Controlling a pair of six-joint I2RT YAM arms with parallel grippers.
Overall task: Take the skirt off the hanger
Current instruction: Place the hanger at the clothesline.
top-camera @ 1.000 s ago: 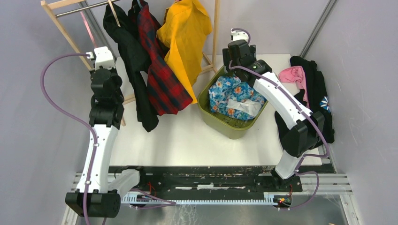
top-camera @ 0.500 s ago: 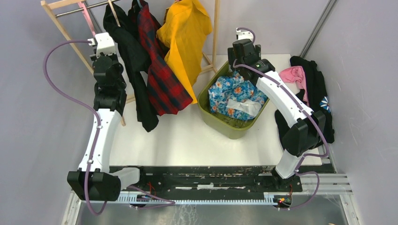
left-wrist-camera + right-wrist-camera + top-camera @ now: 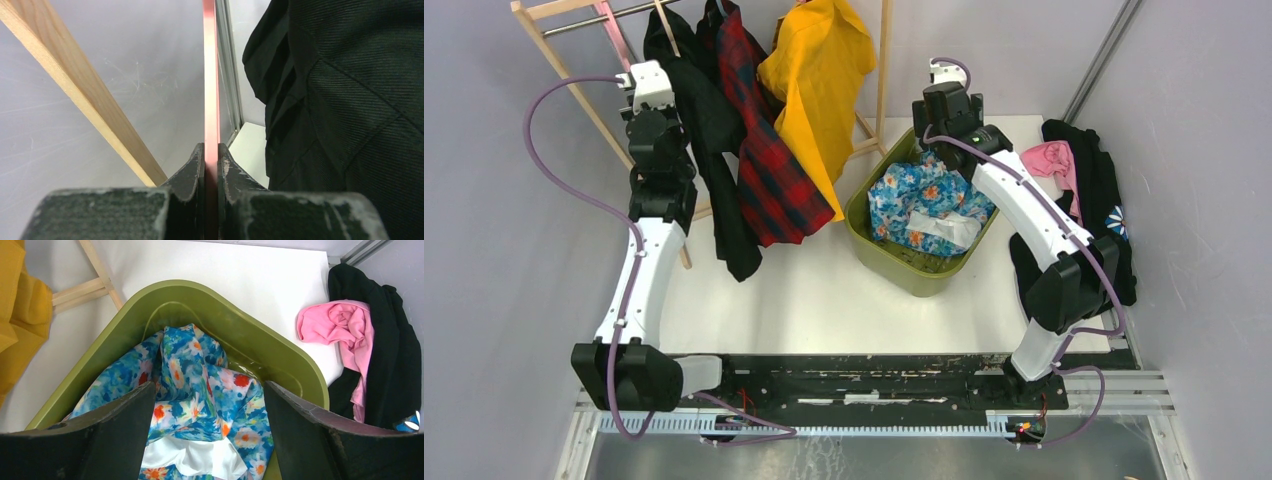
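**Tight at the rack, roomier over the bin**
Our left gripper (image 3: pixel 211 160), clamped on the pink hanger (image 3: pixel 211 75), has the wooden rack leg (image 3: pixel 85 95) to its left and the black garment (image 3: pixel 350 100) close on its right. Under our spread right gripper (image 3: pixel 208 390), the walls of the green bin (image 3: pixel 280 350) ring the floral skirt (image 3: pixel 190 365). Bare table (image 3: pixel 824 290) lies between rack and bin.

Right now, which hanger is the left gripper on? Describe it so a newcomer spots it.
Find the wooden rack in the scene's far left corner. At its left end, just left of the black garment, a thin hanger sits pinched in the shut left gripper. It is the only pink piece there; the rack's bars are wood and metal.
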